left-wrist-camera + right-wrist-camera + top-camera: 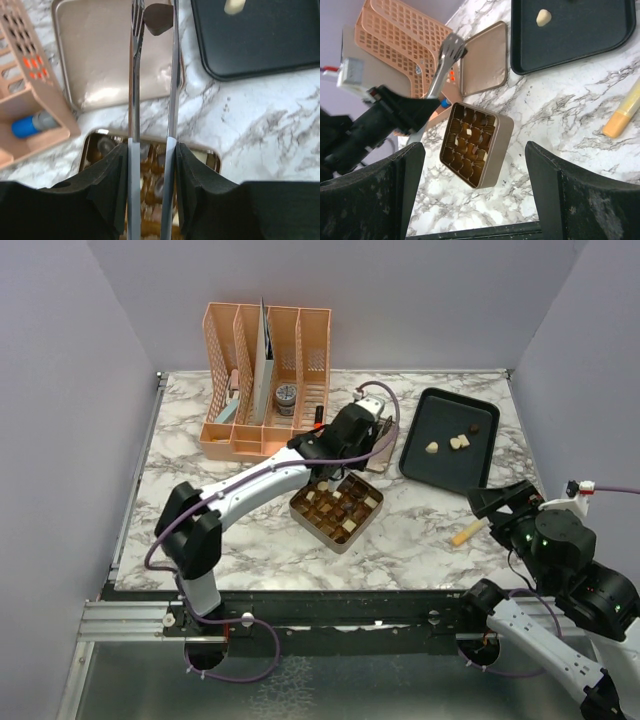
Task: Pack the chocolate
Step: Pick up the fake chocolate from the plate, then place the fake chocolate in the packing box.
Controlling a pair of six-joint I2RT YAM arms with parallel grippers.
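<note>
My left gripper point(151, 155) point(340, 440) is shut on a pair of metal tongs point(134, 75). The tongs' tips pinch a dark brown chocolate point(157, 19) above the far edge of the gold lid point(110, 55). The square gold tin point(504, 142) point(360, 530) lies open just below the gripper, with several chocolate pieces point(470, 145) in its cups. Four more chocolates point(458, 442) lie on the black tray point(440, 415). My right gripper point(472, 150) point(495, 502) stands open at the front right, holding nothing.
A pink desk organizer point(265, 380) stands at the back left, close to the lid. A yellow-orange stick point(467, 532) lies on the marble between the tin and my right arm. The black tray sits at the back right.
</note>
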